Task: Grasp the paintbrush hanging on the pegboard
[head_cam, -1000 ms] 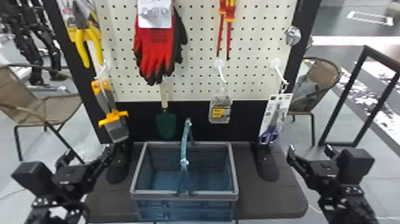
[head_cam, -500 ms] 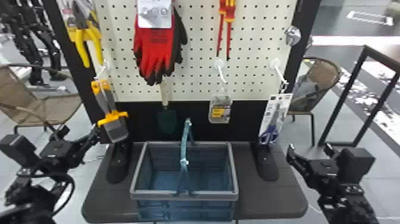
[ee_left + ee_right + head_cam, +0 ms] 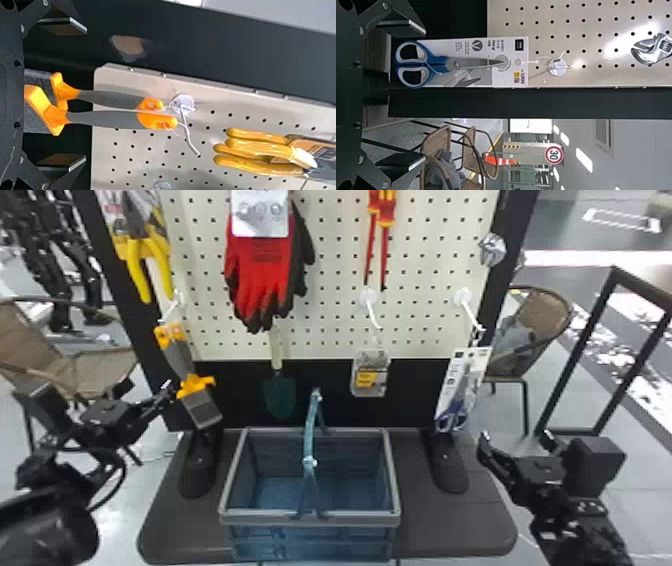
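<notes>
The paintbrush [image 3: 186, 370], grey-handled with orange trim, hangs from a white hook at the pegboard's [image 3: 425, 265] left edge. My left gripper [image 3: 165, 390] is raised just left of the brush head, fingers open. In the left wrist view two such brushes [image 3: 107, 109] lie side by side on the hook [image 3: 182, 105], and the left gripper [image 3: 79, 95] is spread wide around their orange-trimmed ends without touching. My right gripper [image 3: 487, 455] stands open low at the table's right end, below the packaged scissors [image 3: 457, 390]; the right wrist view shows the right gripper [image 3: 403, 93] facing the scissors [image 3: 435, 67].
A grey basket [image 3: 235, 470] with a blue handle sits mid-table. Yellow pliers [image 3: 142, 245], red gloves [image 3: 260, 265], red screwdrivers [image 3: 377, 235], a green trowel [image 3: 279, 390] and a small packet [image 3: 369, 372] hang on the board. Black board feet [image 3: 197, 460] stand beside the basket.
My left arm has risen from table height and swung left and up, bringing its gripper beside the paintbrush head. The right arm has stayed where it was.
</notes>
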